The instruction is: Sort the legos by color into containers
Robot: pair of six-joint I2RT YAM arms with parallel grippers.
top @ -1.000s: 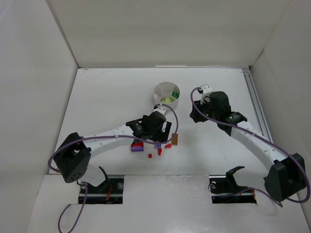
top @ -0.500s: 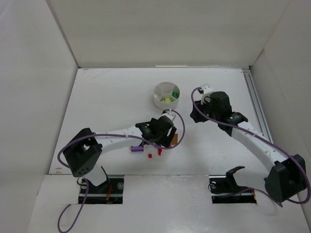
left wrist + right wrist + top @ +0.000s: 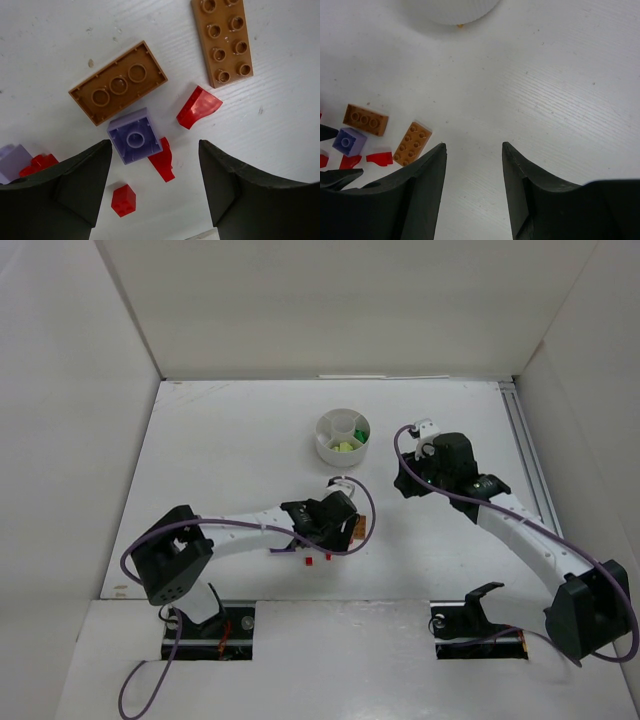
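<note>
Straddling a purple brick (image 3: pixel 135 136), the left gripper (image 3: pixel 153 150) sits low over the loose legos on the worktop (image 3: pixel 230 460). Its jaws are released and touch nothing. A red sloped piece (image 3: pixel 163 161) touches that brick at its 5 o'clock, and both lie between the fingers. Two orange-brown bricks (image 3: pixel 118 82) lie at 11 and 1 o'clock of it, outside the jaws.

The right gripper (image 3: pixel 472 150) hangs released and empty, at 2 o'clock of the pile.

The dish (image 3: pixel 335 453) stands at 12 o'clock of the left gripper, well apart, with green and lime-yellow pieces (image 3: pixel 347 445) inside.

Judgement: the step in hand is a pick of the purple brick. The next move calls for clenching on that brick alone, leaving the red piece out, then carrying it to an unused compartment.
</note>
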